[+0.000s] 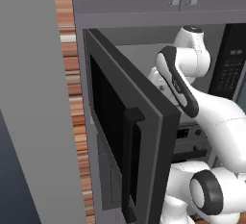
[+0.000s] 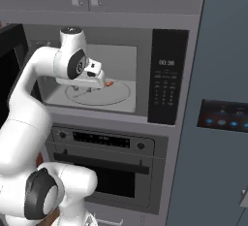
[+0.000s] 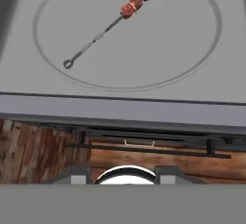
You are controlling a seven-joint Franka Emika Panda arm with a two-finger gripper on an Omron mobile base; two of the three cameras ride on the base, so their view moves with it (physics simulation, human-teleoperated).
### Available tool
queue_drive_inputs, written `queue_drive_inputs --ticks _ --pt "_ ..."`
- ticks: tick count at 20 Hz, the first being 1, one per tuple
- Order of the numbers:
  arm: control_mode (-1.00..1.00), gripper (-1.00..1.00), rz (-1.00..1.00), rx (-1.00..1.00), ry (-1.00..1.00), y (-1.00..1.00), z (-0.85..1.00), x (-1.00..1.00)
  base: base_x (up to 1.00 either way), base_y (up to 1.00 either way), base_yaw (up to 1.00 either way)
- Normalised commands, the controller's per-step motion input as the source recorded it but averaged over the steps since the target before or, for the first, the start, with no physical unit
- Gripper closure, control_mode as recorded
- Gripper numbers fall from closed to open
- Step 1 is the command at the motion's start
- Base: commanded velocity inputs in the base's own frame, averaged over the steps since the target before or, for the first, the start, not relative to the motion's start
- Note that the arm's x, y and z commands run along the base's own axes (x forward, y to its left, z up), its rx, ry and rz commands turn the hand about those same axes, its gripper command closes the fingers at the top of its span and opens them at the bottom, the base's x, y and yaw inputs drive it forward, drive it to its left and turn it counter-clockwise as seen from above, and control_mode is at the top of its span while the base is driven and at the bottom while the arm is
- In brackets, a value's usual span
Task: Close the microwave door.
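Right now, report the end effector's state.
End effector: open; it hangs at the front of the microwave cavity, holding nothing visible.

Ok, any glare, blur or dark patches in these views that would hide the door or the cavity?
Left base view: microwave door sharp, its glass flat black, no glare. Right base view: microwave cavity evenly lit, keypad slightly soft. Hand view: skewer and turntable clear, no shadows.

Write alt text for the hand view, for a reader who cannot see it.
Looking down into the open microwave, a metal skewer with red-brown meat chunks lies diagonally across the round turntable on the light-grey cavity floor. Below the cavity's front edge, the oven's horizontal black handle crosses above a wood-plank floor.
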Motion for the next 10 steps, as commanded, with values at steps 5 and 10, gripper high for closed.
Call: queue_drive_inputs --ticks 5,10 --pt "-1.00 -1.00 -0.01 0.00 -0.16 0.00 0.00 -0.49 0.00 0.00 0.00" --pt "-1.00 -1.00 -0.10 0.00 -0.52 0.00 0.06 -1.00 0.00 0.00 0.00"
